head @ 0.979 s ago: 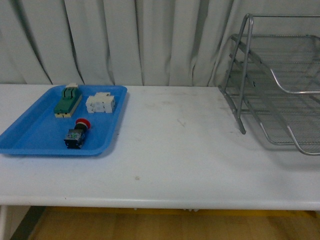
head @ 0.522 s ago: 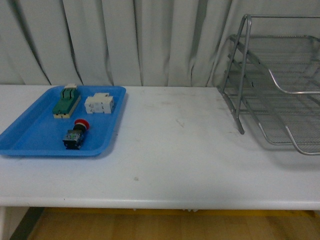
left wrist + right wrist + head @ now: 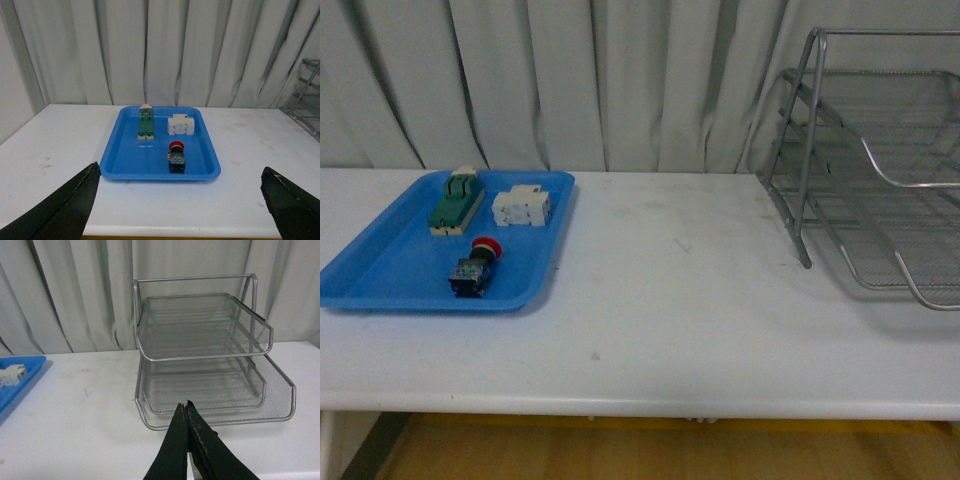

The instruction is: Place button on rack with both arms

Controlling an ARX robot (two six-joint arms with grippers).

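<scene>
1. The left gripper [image 3: 179, 169] is holding its jaws wide apart with nothing between them. Only the two black fingertips [image 3: 75, 200] are showing, in the lower corners of the left wrist view.
2. The right gripper [image 3: 183, 408] is holding its jaws pressed together on nothing, at the lower centre of the right wrist view and pointing toward the rack [image 3: 200, 340].
3. The button [image 3: 475, 268] is lying in the blue tray [image 3: 380, 298] at the left of the front view, red cap toward the curtain. It is sitting apart from the green block [image 3: 455, 200] and the white block [image 3: 522, 207].
4. Across the last second nothing on the table [image 3: 670, 300] is changing. The button is staying untouched and well apart from the rack [image 3: 880, 180], so the pickup is judged not yet begun.
5. Neither arm is appearing in the front view, and the rack is being cut off by that frame's right edge. The right wrist view is showing only a tray corner and not the button.
</scene>
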